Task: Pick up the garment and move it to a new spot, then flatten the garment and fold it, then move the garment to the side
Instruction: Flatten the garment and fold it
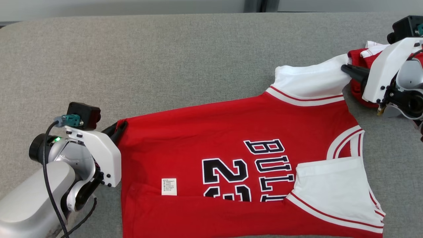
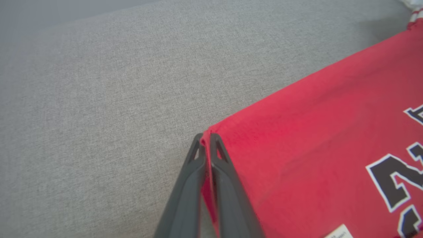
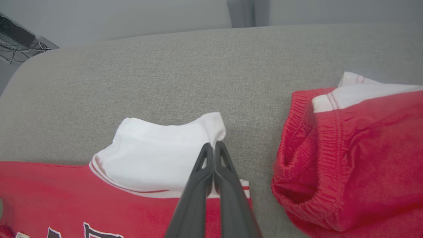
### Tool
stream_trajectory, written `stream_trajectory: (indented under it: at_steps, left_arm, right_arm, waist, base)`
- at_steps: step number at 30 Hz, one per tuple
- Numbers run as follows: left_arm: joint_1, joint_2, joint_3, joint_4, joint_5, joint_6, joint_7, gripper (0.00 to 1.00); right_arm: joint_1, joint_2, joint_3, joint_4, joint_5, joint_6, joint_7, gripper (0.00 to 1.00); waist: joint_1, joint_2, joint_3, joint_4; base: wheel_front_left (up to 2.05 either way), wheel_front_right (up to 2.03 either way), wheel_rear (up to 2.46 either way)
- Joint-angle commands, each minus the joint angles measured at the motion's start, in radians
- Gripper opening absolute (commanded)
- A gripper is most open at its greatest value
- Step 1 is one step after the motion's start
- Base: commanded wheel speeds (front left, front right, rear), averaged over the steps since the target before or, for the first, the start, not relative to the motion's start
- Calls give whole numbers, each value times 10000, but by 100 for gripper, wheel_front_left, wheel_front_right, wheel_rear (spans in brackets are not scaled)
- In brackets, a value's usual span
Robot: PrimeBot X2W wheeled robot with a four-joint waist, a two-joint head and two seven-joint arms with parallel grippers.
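My left jaws are clamped on the red hem corner of the jersey [image 1: 231, 132]. My right jaws are pinched together on the tip of its white sleeve [image 3: 158, 148]. The jersey lies on the desk [image 1: 165, 59], stretched between the two grips. To flatten it well, I judge both grips should draw apart evenly and low, not tugging the sleeve alone. To the right of my right jaws lie bunched shorts [image 3: 357, 158], partly cut off. A fold hides part of the number, and the jersey's near edge runs out of the head view.
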Motion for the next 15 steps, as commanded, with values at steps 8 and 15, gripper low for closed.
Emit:
stream_trajectory:
  at_steps: [8,15]
  left_arm:
    - [468,652,-286,-628,-42,-25,542,0]
    - [760,1112,-54,-1547,-899,-165,1200,0]
  right_arm:
    - [898,-678,30,-1265,45,4,-388,0]
    - [1430,-1147,-106,-2217,190,4,-457,0]
  waist:
    - [-1,0,-574,-251]
    - [-1,0,-802,-413]
  base:
    - [0,0,0]
    - [0,0,0]
